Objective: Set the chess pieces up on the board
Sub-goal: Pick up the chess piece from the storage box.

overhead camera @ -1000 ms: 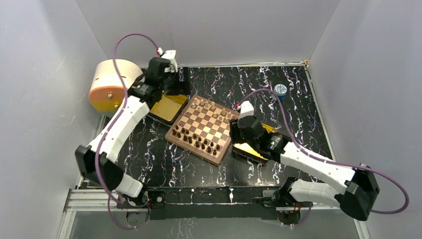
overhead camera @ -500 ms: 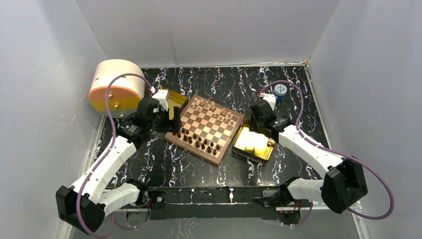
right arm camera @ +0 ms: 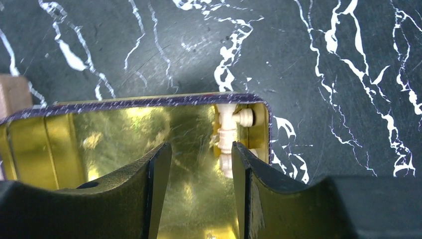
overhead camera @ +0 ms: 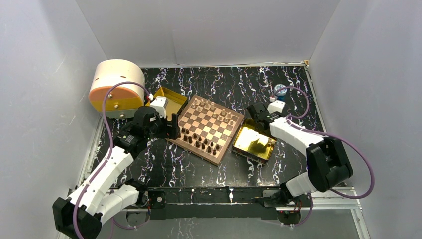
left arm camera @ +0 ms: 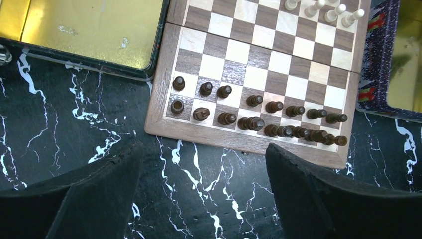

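The board (overhead camera: 208,125) sits slantwise in the middle of the black, white-veined table (overhead camera: 199,172), with one corner pointing toward the arms. The dark chess pieces (overhead camera: 199,142) stand in two rows along its near-left edge. In the left wrist view those dark chess pieces (left arm camera: 254,117) bunch closer together toward the right end of the rows. The light chess pieces (overhead camera: 215,108) line the opposite, far edge, and only a few of them (left arm camera: 323,10) show at the top of the left wrist view. More light pieces (right arm camera: 226,135) lie in a heap in one corner of the right gold tray (right arm camera: 124,124), which sits just beside the board's right edge (overhead camera: 251,145). How many are heaped there cannot be told. The right claw (right arm camera: 201,149) hangs over that tray with its jaws parted and nothing between them, and the heap is just beside one finger (not between the two). The left claw (left arm camera: 203,149) is spread wide and empty over bare table, just off the board's (left arm camera: 159,89) dark-piece edge. Beyond it, the left gold tray (overhead camera: 169,97) sits by the board's far-left side. A round cream-and-orange drum (overhead camera: 113,84) stands at the table's far-left corner, and a small blue-topped thing (overhead camera: 280,89) is at the far right.
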Available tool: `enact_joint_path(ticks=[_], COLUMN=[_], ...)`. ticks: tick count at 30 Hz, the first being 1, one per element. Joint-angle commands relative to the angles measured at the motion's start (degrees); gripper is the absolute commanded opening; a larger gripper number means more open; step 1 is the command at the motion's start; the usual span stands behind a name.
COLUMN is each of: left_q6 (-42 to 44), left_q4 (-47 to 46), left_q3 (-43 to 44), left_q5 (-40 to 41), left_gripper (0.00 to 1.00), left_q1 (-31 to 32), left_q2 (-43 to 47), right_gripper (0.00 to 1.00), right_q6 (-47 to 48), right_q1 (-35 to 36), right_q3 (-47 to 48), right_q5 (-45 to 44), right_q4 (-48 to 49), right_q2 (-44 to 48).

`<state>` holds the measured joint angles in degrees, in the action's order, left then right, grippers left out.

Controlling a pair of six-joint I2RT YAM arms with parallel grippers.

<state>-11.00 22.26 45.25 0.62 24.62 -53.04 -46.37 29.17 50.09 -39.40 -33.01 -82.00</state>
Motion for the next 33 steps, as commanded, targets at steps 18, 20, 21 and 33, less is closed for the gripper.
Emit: enact_joint_path(ticks=[18, 20, 21, 33], left_q6=[1.2, 1.2, 1.2, 1.3], left_q4=[-1.6, -1.5, -1.6, -1.6], left_q3=[-0.5, -0.6, -0.6, -0.7], left_q5=[-0.3, -0.5, -0.6, -0.6], left_gripper=[0.88, 0.88, 0.88, 0.88], left_q1=[0.3, 0.3, 0.3, 0.3], left_q2=[3.6, 3.5, 3.5, 2.9], right_gripper=[0.53, 0.53, 0.53, 0.45], right_q6=[-5.5, -5.7, -5.7, -5.6], right_q1=[-3.1, -3.1, -3.1, -3.2], right_q3=[0.6, 0.2, 0.0, -1.4], right_q5=[-4.9, -4.8, -4.6, -3.6], right_q4=[2.8, 2.9, 3.0, 2.8], right_q2=[-7.0, -7.0, -7.0, -6.4])
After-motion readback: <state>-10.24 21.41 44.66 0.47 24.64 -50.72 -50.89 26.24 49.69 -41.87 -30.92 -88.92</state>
